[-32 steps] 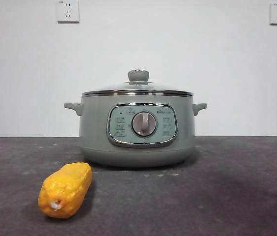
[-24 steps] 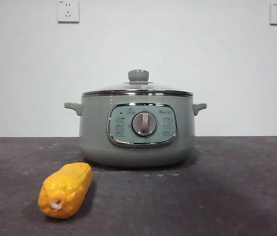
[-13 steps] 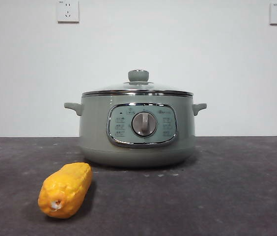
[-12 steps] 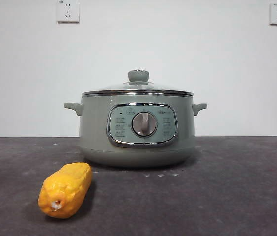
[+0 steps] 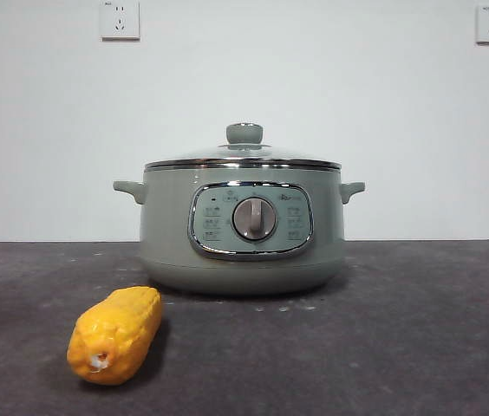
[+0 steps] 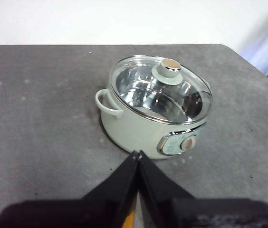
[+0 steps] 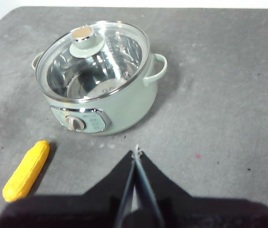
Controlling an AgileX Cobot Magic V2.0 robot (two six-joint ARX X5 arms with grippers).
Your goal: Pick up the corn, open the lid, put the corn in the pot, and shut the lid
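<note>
corn plain from right wrist, a sliver from left

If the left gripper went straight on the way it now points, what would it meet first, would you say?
Probably the pot: the left gripper, jaws closed, points at its side wall near the dial panel. Depth is unclear, so it might meet the table just short of it.

Yellow-orange corn, sage-green pot (silver dial), grey table.
</note>
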